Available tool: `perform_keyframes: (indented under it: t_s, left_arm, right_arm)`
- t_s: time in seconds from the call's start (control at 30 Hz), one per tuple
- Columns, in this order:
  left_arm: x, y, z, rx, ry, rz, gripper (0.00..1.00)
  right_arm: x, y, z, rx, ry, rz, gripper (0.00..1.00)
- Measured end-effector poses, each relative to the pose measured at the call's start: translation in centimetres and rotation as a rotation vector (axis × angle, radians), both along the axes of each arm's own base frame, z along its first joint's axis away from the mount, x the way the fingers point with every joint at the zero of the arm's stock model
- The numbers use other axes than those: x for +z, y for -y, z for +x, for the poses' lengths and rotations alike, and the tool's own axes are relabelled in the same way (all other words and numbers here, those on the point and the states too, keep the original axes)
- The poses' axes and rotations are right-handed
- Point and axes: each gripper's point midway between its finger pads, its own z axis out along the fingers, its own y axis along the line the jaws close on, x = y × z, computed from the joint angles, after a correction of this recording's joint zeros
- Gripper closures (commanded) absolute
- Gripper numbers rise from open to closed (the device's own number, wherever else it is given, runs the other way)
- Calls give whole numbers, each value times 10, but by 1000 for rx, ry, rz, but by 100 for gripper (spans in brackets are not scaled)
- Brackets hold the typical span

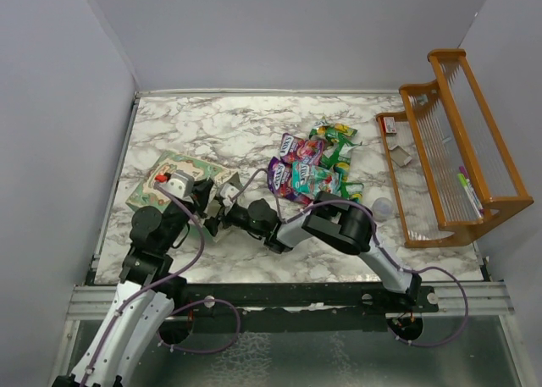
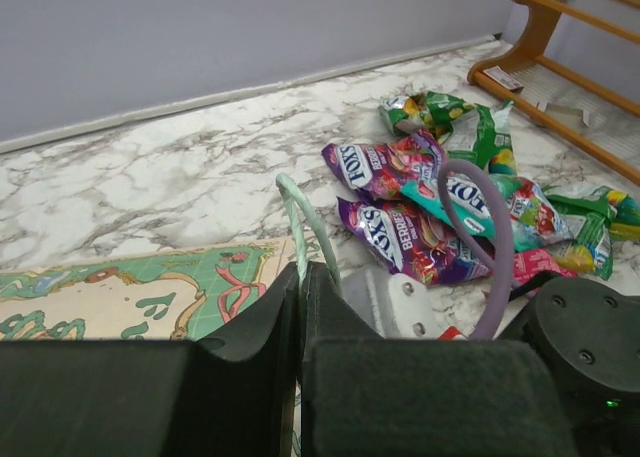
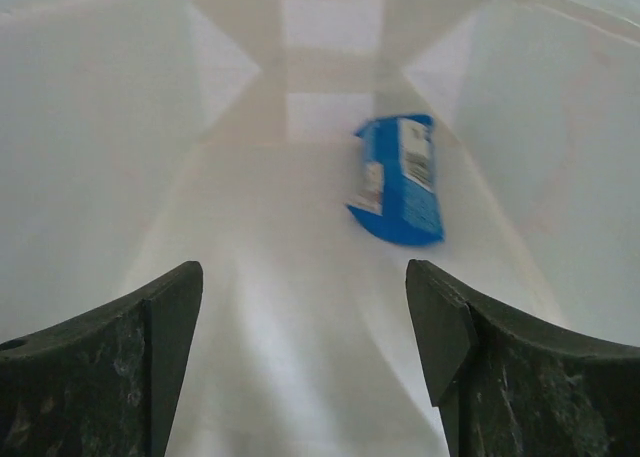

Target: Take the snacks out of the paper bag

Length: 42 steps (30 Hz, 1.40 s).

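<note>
Right gripper is poked inside the paper bag, fingers spread wide with nothing between them. Just ahead of it a blue packet lies on the bag's smooth cream-white inside. It has a white label panel, but the print's too blurry to read.

Left gripper is squeezed closed on a thin pale-green strip at the bag's edge, right by the printed side (green, cream and red cartoon-ish drawing). The bag lies flat on the marble-look table, left of centre.

Further out, the other snacks sit in a loose pile on the table, outside the bag. They're shiny, crinkly purple, pink and green packets. "BERRIES" is readable on two of them, but I can't make out the big white logo.

A small translucent cup is near the pile, and an orange wooden rack with thin bars stands at far right.
</note>
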Motion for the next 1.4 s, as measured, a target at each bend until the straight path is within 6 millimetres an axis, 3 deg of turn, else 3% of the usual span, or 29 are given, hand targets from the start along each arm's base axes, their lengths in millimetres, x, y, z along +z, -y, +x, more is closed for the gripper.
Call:
perform_keyframes:
  t_s: [0.17, 0.33, 0.6, 0.77, 1.07, 1.2, 1.4]
  left_arm:
    - [-9, 8, 1, -47, -25, 18, 100]
    - [-5, 15, -1, -87, -3, 24, 100]
    - [2, 33, 14, -166, -20, 31, 100]
    - [15, 46, 17, -235, -10, 40, 100]
    - [43, 62, 3, -358, 69, 31, 100]
    - [46, 64, -1, -382, 83, 30, 100]
    - [46, 64, -2, -386, 85, 31, 100]
  right_arm:
    - [8, -29, -8, 108, 5, 27, 12]
    - [-4, -51, -2, 127, -10, 15, 12]
    - [-25, -73, -8, 161, -18, 23, 11]
    - [-17, -85, -3, 150, -6, 59, 8]
    - [-1, -96, 25, 29, -25, 92, 8]
    - [-13, -93, 31, -13, -74, 62, 17]
    - [-47, -83, 32, -51, -136, -25, 31]
